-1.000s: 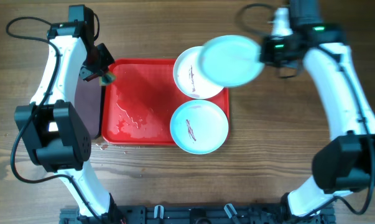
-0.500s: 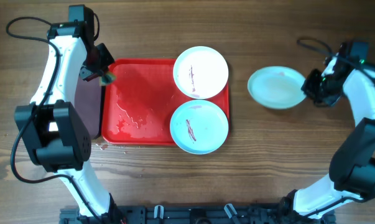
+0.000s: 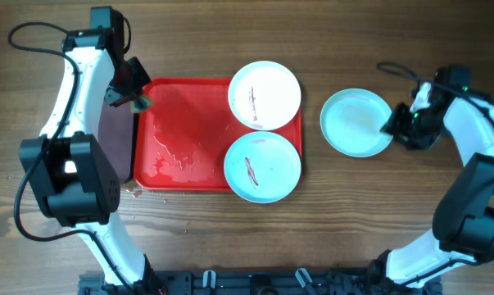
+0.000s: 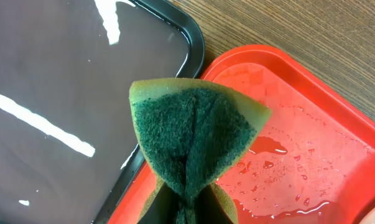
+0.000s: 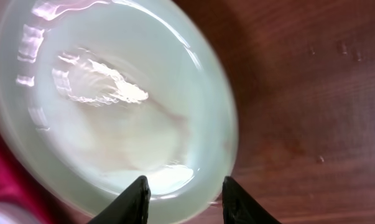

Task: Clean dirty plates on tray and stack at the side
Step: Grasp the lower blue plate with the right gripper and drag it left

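Observation:
The red tray (image 3: pixel 189 131) holds a white plate (image 3: pixel 265 95) and a mint-blue plate (image 3: pixel 262 167), each with a dark red smear. A second mint-blue plate (image 3: pixel 357 122) lies on the wood right of the tray and looks clean in the right wrist view (image 5: pixel 112 106). My right gripper (image 3: pixel 398 124) is open at its right rim, fingers apart over the edge (image 5: pixel 187 196). My left gripper (image 3: pixel 132 94) is shut on a green sponge (image 4: pixel 193 130) above the tray's wet far-left corner (image 4: pixel 311 143).
A narrow black tray (image 3: pixel 115 139) lies against the red tray's left side and also shows in the left wrist view (image 4: pixel 63 93). Water beads and puddles sit on the red tray's left half. Bare wood surrounds the set-down plate.
My right arm carried the mint-blue plate from above the tray out to the right, lowered it onto the wood and opened. The left arm and sponge have not moved.

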Controlling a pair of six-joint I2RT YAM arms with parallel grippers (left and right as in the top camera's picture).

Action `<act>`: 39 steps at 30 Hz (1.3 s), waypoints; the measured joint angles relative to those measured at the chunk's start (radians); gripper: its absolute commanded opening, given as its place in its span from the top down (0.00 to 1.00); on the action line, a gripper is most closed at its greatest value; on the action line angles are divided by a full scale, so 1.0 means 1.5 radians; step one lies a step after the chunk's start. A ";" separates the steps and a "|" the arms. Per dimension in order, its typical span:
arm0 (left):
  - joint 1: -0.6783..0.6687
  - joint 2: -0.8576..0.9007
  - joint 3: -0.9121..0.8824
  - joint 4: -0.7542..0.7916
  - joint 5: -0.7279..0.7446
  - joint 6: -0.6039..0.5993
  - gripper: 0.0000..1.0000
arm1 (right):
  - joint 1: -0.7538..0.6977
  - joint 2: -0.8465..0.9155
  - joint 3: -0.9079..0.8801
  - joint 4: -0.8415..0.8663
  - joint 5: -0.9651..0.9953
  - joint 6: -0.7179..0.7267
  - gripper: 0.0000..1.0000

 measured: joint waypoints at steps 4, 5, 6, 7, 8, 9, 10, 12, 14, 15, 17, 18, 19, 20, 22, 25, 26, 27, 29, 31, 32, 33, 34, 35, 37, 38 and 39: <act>0.000 0.000 0.000 0.000 0.000 0.000 0.96 | 0.034 0.000 0.098 -0.011 -0.027 -0.024 0.37; 0.000 0.000 0.000 0.000 0.000 0.000 0.96 | 0.049 -0.001 0.111 0.002 -0.032 -0.029 0.35; 0.000 0.000 0.000 0.000 0.000 0.000 0.96 | 0.071 -0.002 0.121 0.019 -0.036 -0.032 0.35; 0.000 0.000 0.000 0.000 0.000 0.000 0.96 | 0.092 -0.003 0.124 0.034 -0.038 -0.031 0.34; 0.000 0.000 0.000 0.000 0.000 0.000 0.96 | 0.140 -0.003 0.127 0.051 -0.046 -0.030 0.35; 0.000 0.000 0.000 0.000 0.000 0.000 0.96 | 0.168 -0.003 0.125 0.071 -0.044 -0.025 0.35; 0.000 0.000 0.000 0.000 0.000 0.000 0.96 | 0.194 -0.002 0.125 0.092 -0.041 -0.019 0.35; 0.000 0.000 0.000 0.000 0.000 0.000 0.96 | 0.242 0.005 0.126 0.120 -0.033 -0.006 0.36; 0.000 0.000 0.000 0.000 0.000 0.000 0.96 | 0.287 0.019 0.126 0.144 -0.030 0.005 0.38; 0.000 0.000 0.000 0.000 0.000 0.000 0.96 | 0.303 0.029 0.126 0.154 -0.030 0.010 0.39; 0.000 0.000 0.000 0.000 0.000 0.000 0.96 | 0.330 0.053 0.126 0.173 -0.025 0.021 0.43; 0.000 0.000 0.000 0.000 0.000 0.000 0.96 | 0.340 0.067 0.126 0.181 -0.017 0.030 0.48; 0.000 0.000 0.000 0.000 0.000 0.000 0.96 | 0.347 0.082 0.126 0.185 -0.008 0.037 0.54; 0.000 0.000 0.000 0.000 0.000 0.000 0.96 | 0.351 0.093 0.126 0.185 -0.002 0.042 0.58; 0.000 0.000 0.000 0.000 0.000 0.000 0.96 | 0.359 0.114 0.126 0.172 0.008 0.049 0.64; 0.000 0.000 0.000 0.000 0.000 0.000 0.96 | 0.370 0.125 0.125 0.127 0.013 0.055 0.67; 0.000 0.000 0.000 0.000 0.000 0.000 0.96 | 0.373 0.124 0.125 0.113 0.012 0.055 0.67; 0.000 0.000 0.000 0.000 0.000 0.000 0.96 | 0.376 0.123 0.125 0.100 0.011 0.055 0.67; 0.000 0.000 0.000 0.000 0.000 0.000 0.96 | 0.384 0.121 0.125 0.073 0.011 0.056 0.66; 0.000 0.000 0.000 0.000 0.000 0.000 0.96 | 0.389 0.115 0.125 0.062 0.011 0.057 0.66; 0.000 0.000 0.000 0.000 0.000 0.000 0.96 | 0.391 0.112 0.125 0.060 0.011 0.057 0.66; 0.000 0.000 0.000 0.001 0.000 0.000 0.96 | 0.391 0.106 0.125 0.056 0.011 0.057 0.66; 0.000 0.000 0.000 0.001 0.000 0.000 0.96 | 0.391 0.102 0.125 0.052 0.010 0.057 0.66; 0.000 0.000 0.000 0.001 0.000 0.000 0.96 | 0.391 0.097 0.125 0.047 0.009 0.059 0.66; 0.000 0.000 0.000 0.003 0.000 0.000 0.96 | 0.391 0.093 0.125 0.046 0.009 0.066 0.67; 0.000 0.000 0.000 0.003 0.000 0.000 0.96 | 0.391 0.093 0.125 0.052 0.010 0.075 0.67; 0.000 0.000 0.000 0.004 0.000 0.000 0.96 | 0.391 0.093 0.125 0.062 0.012 0.086 0.68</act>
